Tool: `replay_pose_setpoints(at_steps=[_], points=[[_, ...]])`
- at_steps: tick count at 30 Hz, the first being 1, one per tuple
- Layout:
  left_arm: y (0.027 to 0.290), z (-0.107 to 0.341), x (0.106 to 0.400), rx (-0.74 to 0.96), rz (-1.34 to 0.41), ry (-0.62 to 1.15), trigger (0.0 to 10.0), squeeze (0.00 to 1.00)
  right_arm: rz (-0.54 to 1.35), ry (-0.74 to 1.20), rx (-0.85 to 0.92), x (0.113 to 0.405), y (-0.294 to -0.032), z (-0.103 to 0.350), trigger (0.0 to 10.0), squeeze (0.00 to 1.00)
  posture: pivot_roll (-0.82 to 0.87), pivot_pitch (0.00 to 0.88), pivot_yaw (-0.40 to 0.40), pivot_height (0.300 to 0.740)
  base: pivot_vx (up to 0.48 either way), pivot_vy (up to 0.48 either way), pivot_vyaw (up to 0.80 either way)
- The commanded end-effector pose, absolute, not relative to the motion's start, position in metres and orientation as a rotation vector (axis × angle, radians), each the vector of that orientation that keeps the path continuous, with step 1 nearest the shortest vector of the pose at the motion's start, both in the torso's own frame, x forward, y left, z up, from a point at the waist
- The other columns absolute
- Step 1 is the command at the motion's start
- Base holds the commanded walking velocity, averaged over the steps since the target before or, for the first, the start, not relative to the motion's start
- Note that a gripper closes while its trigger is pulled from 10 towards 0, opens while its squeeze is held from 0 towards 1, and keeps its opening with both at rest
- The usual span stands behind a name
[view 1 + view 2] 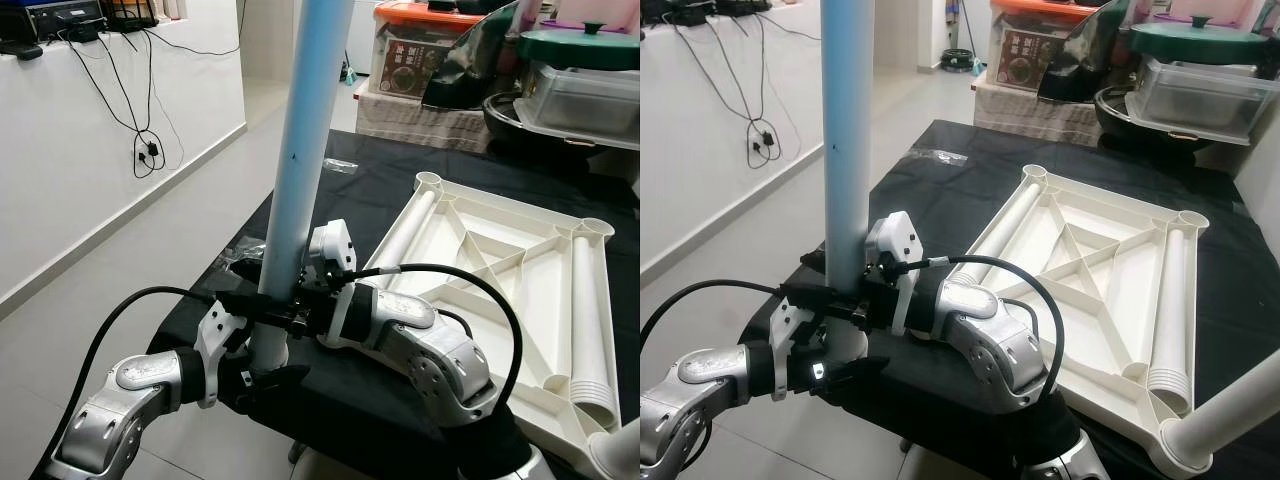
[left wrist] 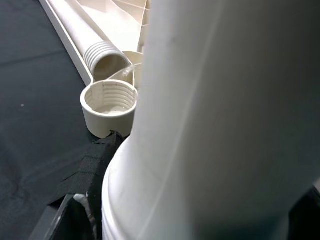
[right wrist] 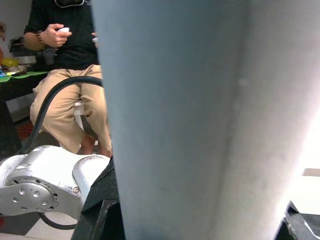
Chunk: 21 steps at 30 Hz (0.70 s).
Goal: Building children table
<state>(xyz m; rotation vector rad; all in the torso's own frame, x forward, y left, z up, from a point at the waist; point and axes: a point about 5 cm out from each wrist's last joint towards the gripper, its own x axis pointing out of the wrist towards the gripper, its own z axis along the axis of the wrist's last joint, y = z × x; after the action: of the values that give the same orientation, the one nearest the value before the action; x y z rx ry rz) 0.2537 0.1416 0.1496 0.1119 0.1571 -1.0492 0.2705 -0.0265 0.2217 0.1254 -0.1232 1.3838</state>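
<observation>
At near-left corner of upturned white plastic tabletop point(image 1: 500, 270): both grippers holding tall pale-blue plastic table leg point(image 1: 300, 170) upright.
Left gripper point(image 1: 262, 372) and right gripper point(image 1: 285, 305) are clamping leg's lower end; likely leg-fitting step, next needing lining its base over threaded white corner socket point(image 2: 108, 102) and twisting in.

There are no words or numbers here that can be read. A dark box point(image 1: 413, 66) at the far end of the black table point(image 1: 400, 170) has a round picture and some pale marks on its front — they may be letters, but they are too small and blurry to make out. The white parts carry no writing at all.
</observation>
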Motion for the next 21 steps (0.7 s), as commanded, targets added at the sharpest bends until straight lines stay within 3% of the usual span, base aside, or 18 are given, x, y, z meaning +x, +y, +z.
replay_pose_setpoints(at_steps=[1,7,8,21], points=[[0.133,0.156,0.252,0.143,-1.106,0.106,0.0,0.00,1.469,-0.112,0.155,0.260,-0.015,0.222,10.0,0.00,0.05,0.000,-0.053,0.740,0.000,0.000,0.00],[0.130,0.157,0.249,0.201,-1.111,0.093,0.0,0.00,1.450,-0.117,0.173,0.260,-0.013,0.221,10.0,0.00,0.06,0.000,-0.052,0.740,0.000,0.000,0.00],[0.130,0.156,0.250,0.217,-1.097,0.096,10.0,0.00,1.443,-0.117,0.177,0.261,-0.013,0.221,10.0,0.00,0.06,0.000,-0.056,0.740,0.000,0.000,0.00],[0.136,0.161,0.260,0.256,-0.994,0.020,10.0,0.00,1.426,-0.109,0.224,0.262,-0.011,0.222,10.0,0.00,0.06,0.000,-0.059,0.740,0.000,0.000,0.00]])
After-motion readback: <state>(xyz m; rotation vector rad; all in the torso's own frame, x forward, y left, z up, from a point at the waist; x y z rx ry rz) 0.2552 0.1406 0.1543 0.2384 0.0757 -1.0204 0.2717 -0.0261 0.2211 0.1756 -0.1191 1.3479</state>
